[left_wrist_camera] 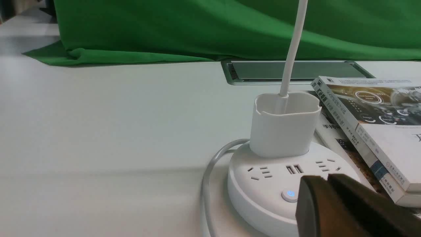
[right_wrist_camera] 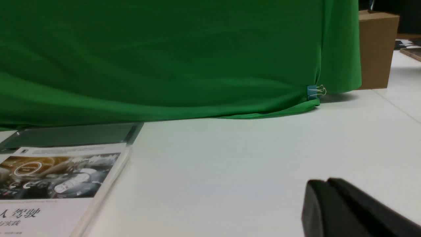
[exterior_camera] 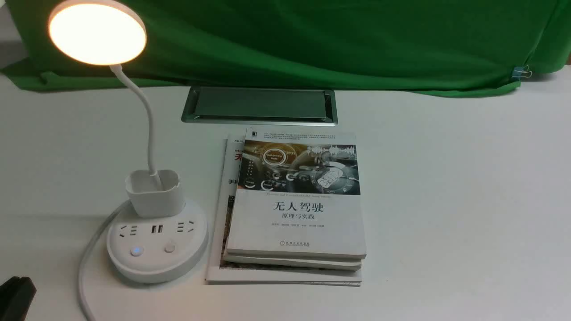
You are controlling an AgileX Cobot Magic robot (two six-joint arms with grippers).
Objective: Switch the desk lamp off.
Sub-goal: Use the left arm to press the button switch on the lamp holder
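Note:
The white desk lamp (exterior_camera: pixel 151 196) stands at the table's left, its round disc head (exterior_camera: pixel 97 32) glowing warm. A thin neck runs down into a small cup holder (exterior_camera: pixel 155 192) on a round socket base (exterior_camera: pixel 157 247). Two buttons sit on the base: one lit blue (exterior_camera: pixel 136 251), one plain white (exterior_camera: pixel 170 246). My left gripper (exterior_camera: pixel 17 292) shows at the lower left corner, short of the base. In the left wrist view it (left_wrist_camera: pixel 325 179) is shut and empty, its tip just beside the blue-lit button (left_wrist_camera: pixel 289 195). My right gripper (right_wrist_camera: pixel 324 183) is shut over bare table.
A stack of books (exterior_camera: pixel 294 209) lies right of the lamp base. A metal cable hatch (exterior_camera: pixel 259 105) is set into the table behind them. The lamp's cord (exterior_camera: pixel 84 276) trails toward the front edge. Green cloth (exterior_camera: pixel 312 40) hangs at the back, a cardboard box (right_wrist_camera: pixel 376 49) far right.

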